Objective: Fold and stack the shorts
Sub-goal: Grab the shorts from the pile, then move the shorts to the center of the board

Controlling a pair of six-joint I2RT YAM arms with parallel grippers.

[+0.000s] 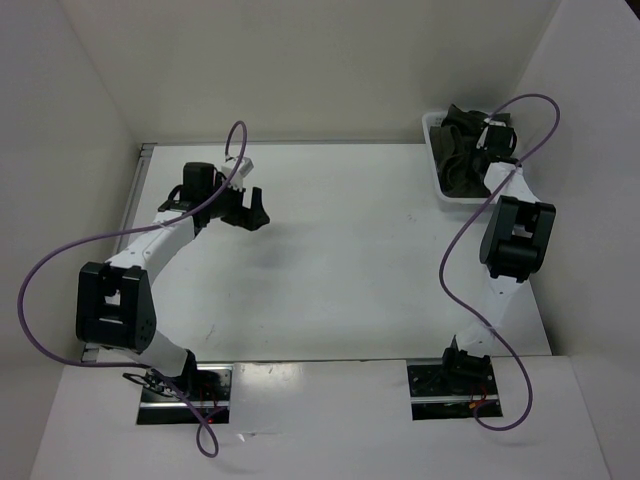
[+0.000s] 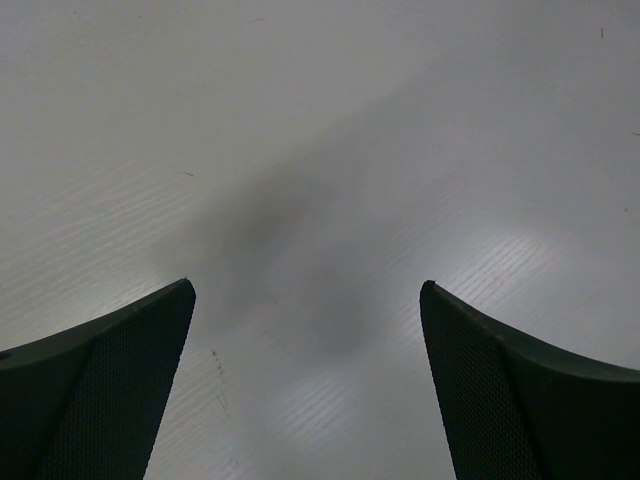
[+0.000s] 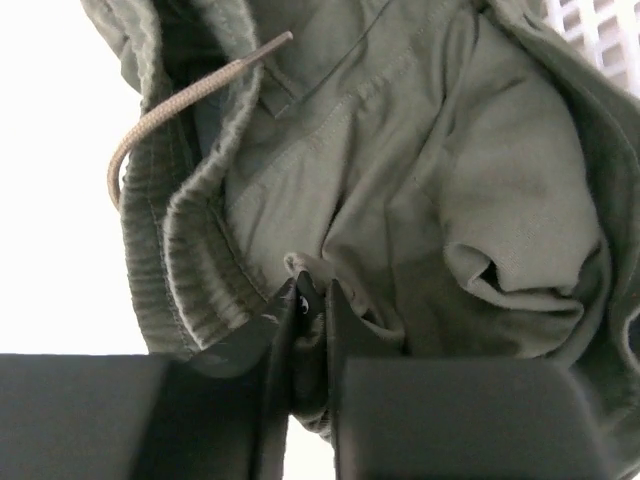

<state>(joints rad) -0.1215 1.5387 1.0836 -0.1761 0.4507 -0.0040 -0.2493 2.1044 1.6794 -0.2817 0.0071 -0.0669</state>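
The olive-green shorts lie bunched in a white basket at the table's far right corner. In the right wrist view the shorts fill the frame, with the ribbed waistband and a tan drawstring at the left. My right gripper is shut on a fold of the shorts' fabric; in the top view it sits over the basket. My left gripper is open and empty above the bare table at the far left; its fingers frame bare tabletop.
The white mesh wall of the basket shows at the top right of the right wrist view. White walls enclose the table on the left, back and right. Purple cables loop from both arms.
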